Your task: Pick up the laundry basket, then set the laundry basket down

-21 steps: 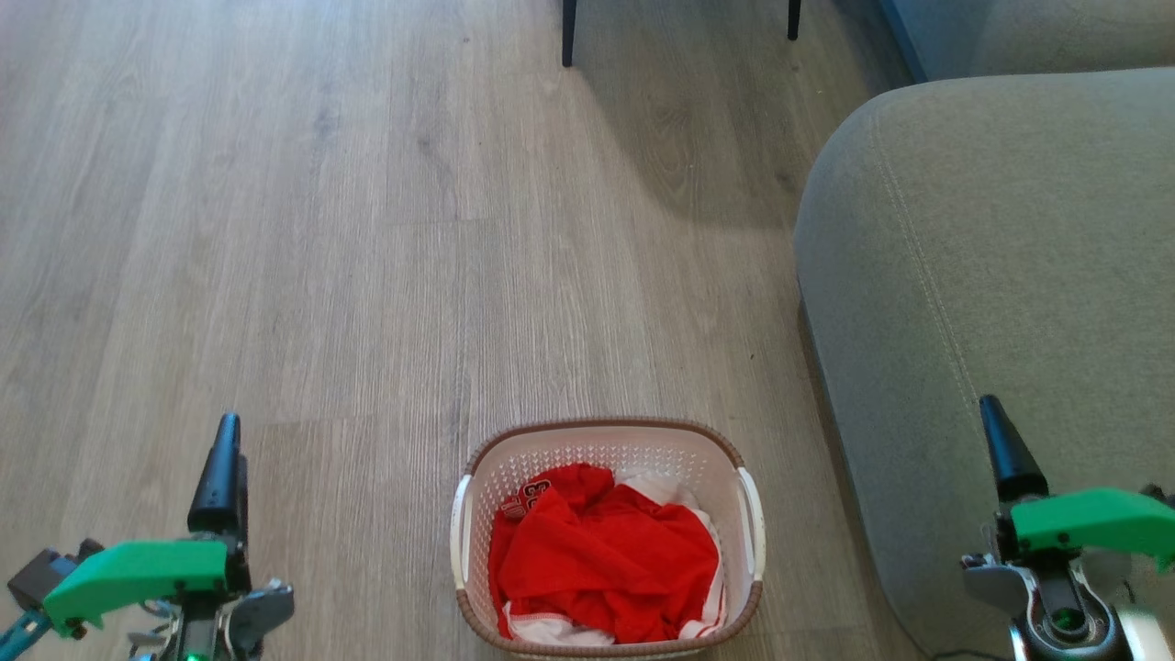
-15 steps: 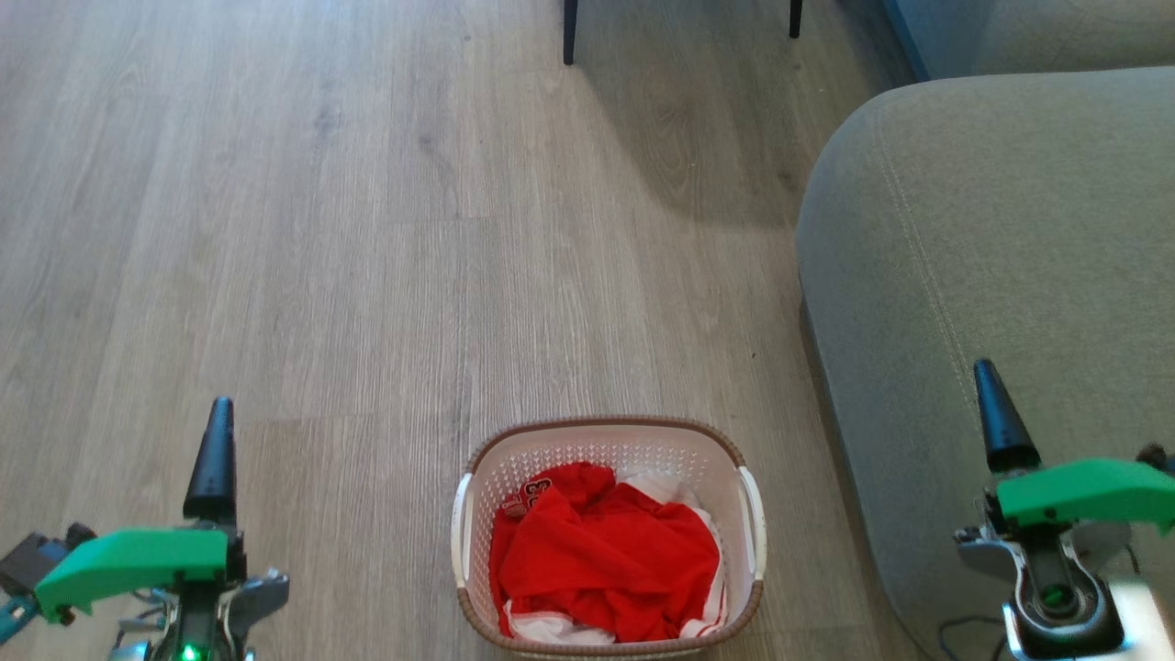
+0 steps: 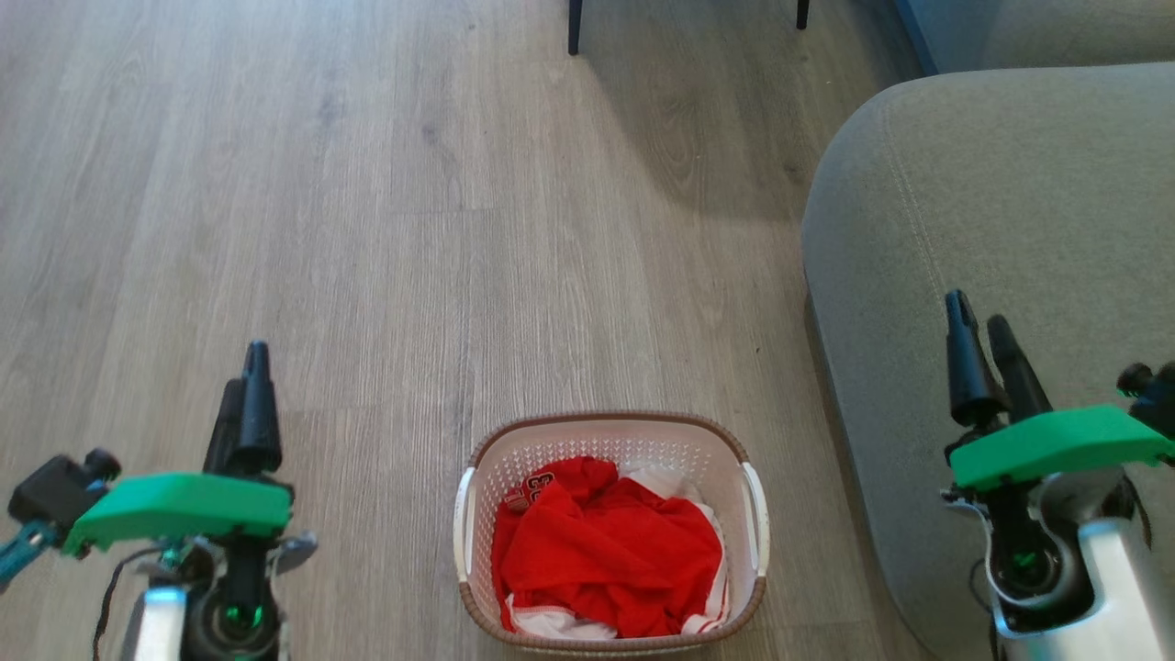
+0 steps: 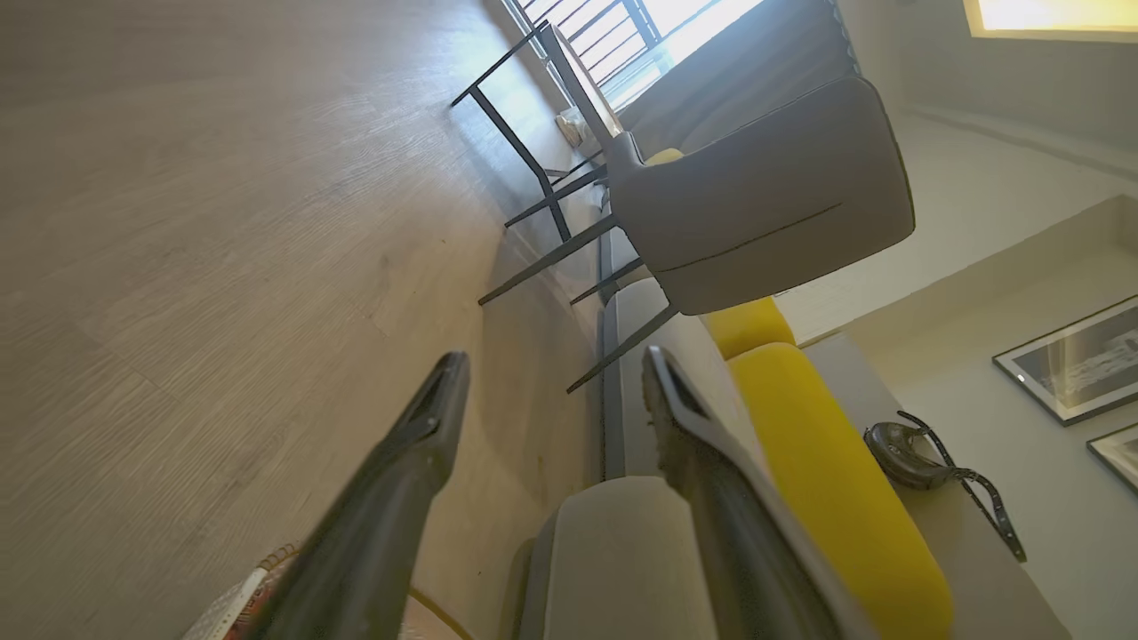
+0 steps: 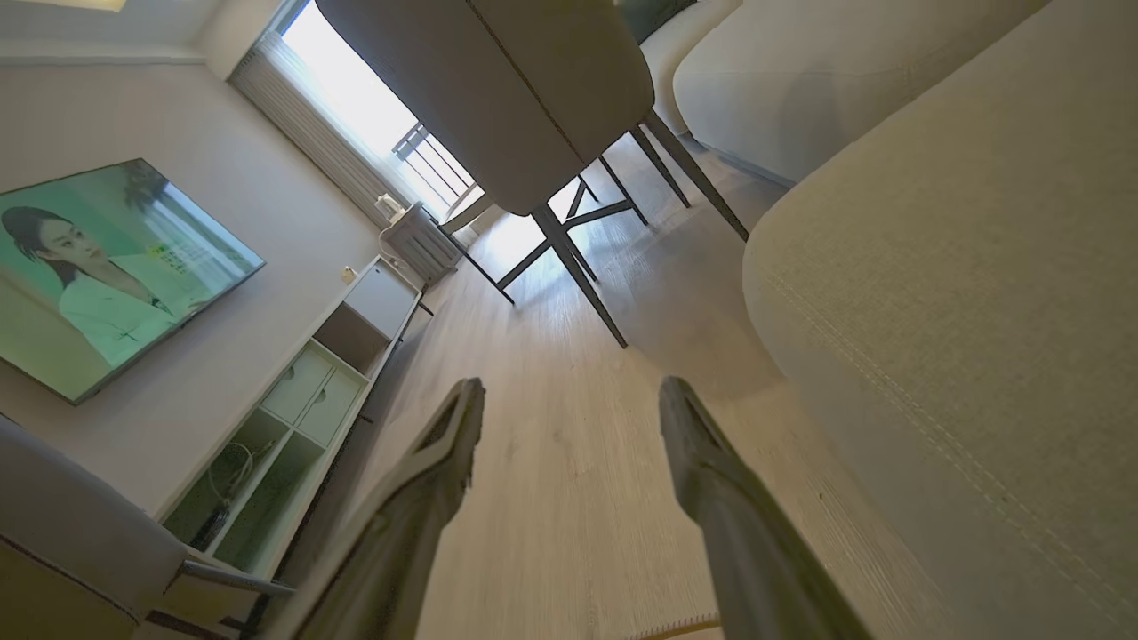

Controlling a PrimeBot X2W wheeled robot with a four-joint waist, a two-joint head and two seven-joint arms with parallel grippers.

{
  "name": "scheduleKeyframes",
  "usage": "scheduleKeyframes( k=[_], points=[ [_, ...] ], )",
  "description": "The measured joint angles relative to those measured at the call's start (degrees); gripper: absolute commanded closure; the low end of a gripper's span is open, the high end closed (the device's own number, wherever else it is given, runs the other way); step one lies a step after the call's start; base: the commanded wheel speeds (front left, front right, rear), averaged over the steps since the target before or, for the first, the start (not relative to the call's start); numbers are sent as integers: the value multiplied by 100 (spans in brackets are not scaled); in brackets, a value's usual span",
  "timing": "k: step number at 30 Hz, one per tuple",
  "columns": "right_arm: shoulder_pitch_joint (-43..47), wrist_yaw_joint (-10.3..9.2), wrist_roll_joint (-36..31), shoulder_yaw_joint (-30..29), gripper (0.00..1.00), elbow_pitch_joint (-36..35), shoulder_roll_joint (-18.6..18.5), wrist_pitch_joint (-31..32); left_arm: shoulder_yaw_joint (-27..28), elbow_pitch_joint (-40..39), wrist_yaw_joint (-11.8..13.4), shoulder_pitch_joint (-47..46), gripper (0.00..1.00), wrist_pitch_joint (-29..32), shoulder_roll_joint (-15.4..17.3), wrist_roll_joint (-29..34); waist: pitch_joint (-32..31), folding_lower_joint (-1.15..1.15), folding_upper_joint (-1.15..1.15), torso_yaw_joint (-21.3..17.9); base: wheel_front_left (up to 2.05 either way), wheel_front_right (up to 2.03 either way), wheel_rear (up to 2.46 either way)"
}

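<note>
Head view: pale wood floor (image 3: pixel 321 229) takes most of the frame, with a grey sofa (image 3: pixel 991 229) along the robot's right. The laundry basket (image 3: pixel 606 420) stands on the floor low centre, near the sofa, with red clothing (image 3: pixel 606 560) heaped inside. Its white side handles (image 3: pixel 462 523) are free. The left gripper (image 3: pixel 244 365) and right gripper (image 3: pixel 978 317) flank it, both well apart from it, jaws spread and empty (wrist views agree). Step, as I judge: reaching for the handles. Lower both arms together, keep the right clear of the sofa, and grip evenly so the basket lifts level.
</note>
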Motion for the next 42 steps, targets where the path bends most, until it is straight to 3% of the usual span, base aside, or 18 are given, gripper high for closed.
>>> scheduleKeyframes(
  k=[16, 20, 25, 34, 39, 42],
  points=[
    [-62, 0, -1475, 586, 0, -337, -241, -243, -1101, -328, 889, -198, 0, -248, 77, 2060, 15, -1, 0, 14, 0, 0, 0],
    [-117, 0, -1835, 711, 0, -346, -302, -318, -1578, -318, 1370, -287, 0, -318, 308, 2461, 10, -1, 0, -1, 0, 0, 0],
    [-153, 0, -2281, 794, 0, -364, -320, -393, -2372, -82, 1796, -435, 0, -398, 675, 2931, 10, -1, 0, -19, 0, 0, 0],
    [-155, 0, -3018, 916, 0, -410, -354, -545, -3600, 64, 2799, -982, 0, -552, 1046, 3501, 30, -1, 0, -29, 0, 0, 0],
    [-153, 0, -3326, 597, 0, -416, -104, -619, -3738, -54, 3350, -1037, 0, -628, 1065, 3533, 42, -1, 0, -32, 0, 0, 0],
    [-153, 0, -3588, 599, 0, -489, -99, -671, -3680, -266, 3445, -1053, 0, -662, 1061, 3549, 61, -1, 0, -30, 0, 0, 0]
  ],
)
